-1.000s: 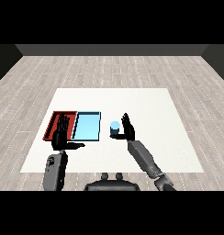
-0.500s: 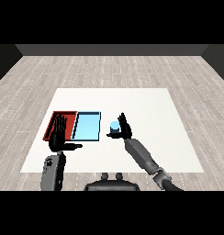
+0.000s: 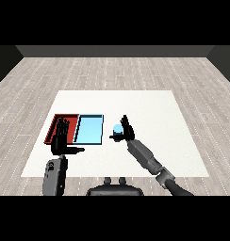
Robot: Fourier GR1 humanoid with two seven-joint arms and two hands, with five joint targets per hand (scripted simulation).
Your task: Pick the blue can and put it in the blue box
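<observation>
The blue can (image 3: 117,130) stands upright on the white table (image 3: 150,108), just right of the light blue tray (image 3: 89,130). My right hand (image 3: 127,130) is against the can's right side, fingers pointing up and nearly straight, thumb reaching left across the can's base. The hand is open, not curled round the can. My left hand (image 3: 61,140) is raised over the front of the red tray (image 3: 54,126), open, with straight fingers and its thumb sticking out to the right.
The red and light blue trays lie side by side at the table's left, with nothing in them that I can see. The table's front edge runs beneath the left forearm and near the right elbow.
My right hand has slid left, from a small gap beside the can to touching it. The can has stayed where it was, and the left hand has moved slightly left.
</observation>
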